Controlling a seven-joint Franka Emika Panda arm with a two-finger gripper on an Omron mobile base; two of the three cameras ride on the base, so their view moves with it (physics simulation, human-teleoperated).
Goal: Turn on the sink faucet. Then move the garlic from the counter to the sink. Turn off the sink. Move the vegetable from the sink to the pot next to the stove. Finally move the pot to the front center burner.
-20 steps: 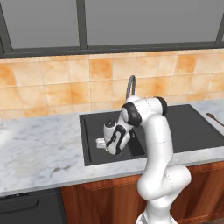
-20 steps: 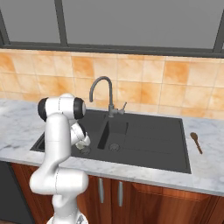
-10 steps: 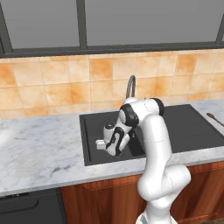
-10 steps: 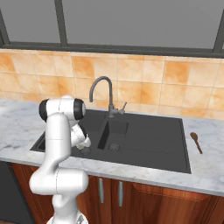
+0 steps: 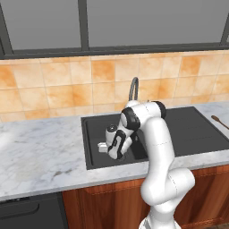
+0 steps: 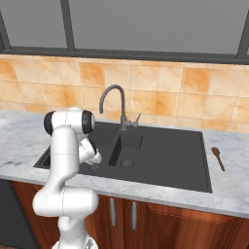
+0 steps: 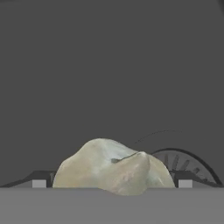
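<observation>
the arm is bent down into the wide bowl of the sink [image 5: 94, 147], hand low over the black floor. in the hand view the garlic [image 7: 114, 169] sits right between the fingers [image 7: 112, 183], a dark tip on each side of the bulb, so they look closed on it, with the round drain [image 7: 181, 164] just behind. the sink faucet [image 6: 114, 104] arches over the divider, and a wooden spoon [image 6: 217, 158] lies on the marble worktop [image 5: 40, 156] to the right.
</observation>
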